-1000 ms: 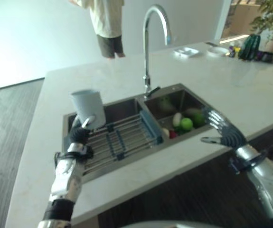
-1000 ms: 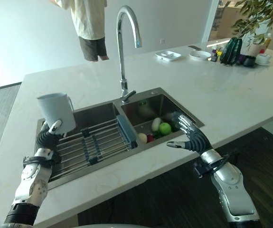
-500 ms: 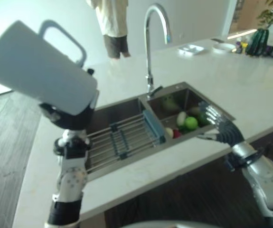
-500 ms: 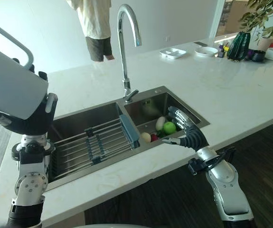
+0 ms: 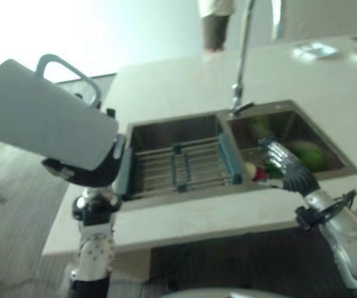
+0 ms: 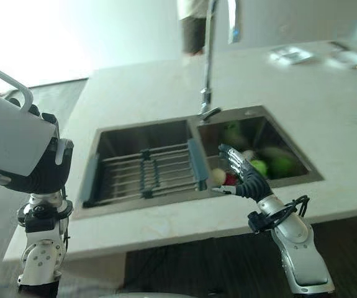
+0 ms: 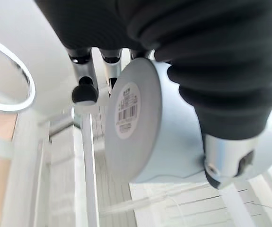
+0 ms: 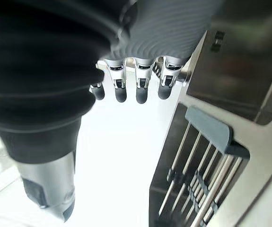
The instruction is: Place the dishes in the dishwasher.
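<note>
A pale grey-blue mug [image 5: 41, 127] with a loop handle is held high at the left, tilted on its side, close to my head. My left hand [image 5: 84, 172] is shut on it from below. In the left wrist view the mug's base with a barcode label [image 7: 131, 123] sits between the fingers [image 7: 84, 90] and the thumb. My right hand [image 6: 246, 180] hovers open at the front rim of the right sink basin and holds nothing. Its fingers [image 8: 121, 90] are straight in the right wrist view.
A double steel sink [image 5: 166, 127] is set in the white marble counter [image 5: 178, 81]. The left basin carries a bar rack with blue ends [image 5: 178, 167]. Green and red fruit [image 5: 311, 155] lies in the right basin. A tall faucet [image 5: 240, 68] stands behind, and a person [image 5: 215, 18] beyond it.
My left hand has lifted the mug from above the sink rack to up near my head. The camera has swung left, so the sink shows further right. The right hand stays by the basin.
</note>
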